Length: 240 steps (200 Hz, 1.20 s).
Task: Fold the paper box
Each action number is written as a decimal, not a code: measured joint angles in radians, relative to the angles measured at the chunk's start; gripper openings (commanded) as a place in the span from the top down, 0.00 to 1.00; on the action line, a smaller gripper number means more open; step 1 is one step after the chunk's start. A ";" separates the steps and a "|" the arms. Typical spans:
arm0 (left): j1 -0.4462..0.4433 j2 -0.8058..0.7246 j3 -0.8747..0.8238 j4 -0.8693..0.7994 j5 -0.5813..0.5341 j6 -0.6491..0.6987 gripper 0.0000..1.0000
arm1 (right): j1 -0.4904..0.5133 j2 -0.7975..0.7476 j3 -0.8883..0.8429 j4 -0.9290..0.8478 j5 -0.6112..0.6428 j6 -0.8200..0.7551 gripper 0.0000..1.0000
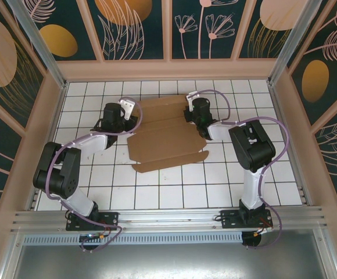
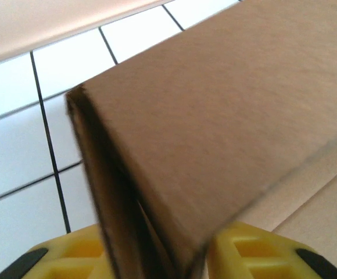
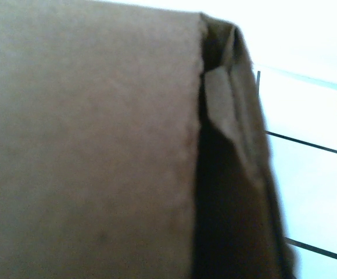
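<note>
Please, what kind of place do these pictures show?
Probably a robot test cell in a laboratory. A left arm and a right arm are bolted to a metal rail. Printed panels wall in the white tiled table, where a cardboard box lies.

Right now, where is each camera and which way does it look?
Top: high behind the arms, looking down on the table, the box, the left claw and right claw.
Left wrist: on the left arm, looking past its yellow fingers at a raised box flap.
Right wrist: on the right arm, very close to a box wall.
Shared: all see the box and white tiles.
</note>
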 measured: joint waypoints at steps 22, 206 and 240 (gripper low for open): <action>-0.011 0.001 0.006 -0.012 -0.031 -0.061 0.75 | 0.000 0.000 -0.012 0.021 0.000 -0.003 1.00; -0.095 0.087 0.003 0.015 -0.355 -0.365 1.00 | 0.018 -0.005 -0.029 0.044 -0.008 -0.006 1.00; -0.126 0.113 0.027 0.005 -0.448 -0.410 1.00 | 0.020 -0.005 -0.031 0.047 0.001 -0.006 1.00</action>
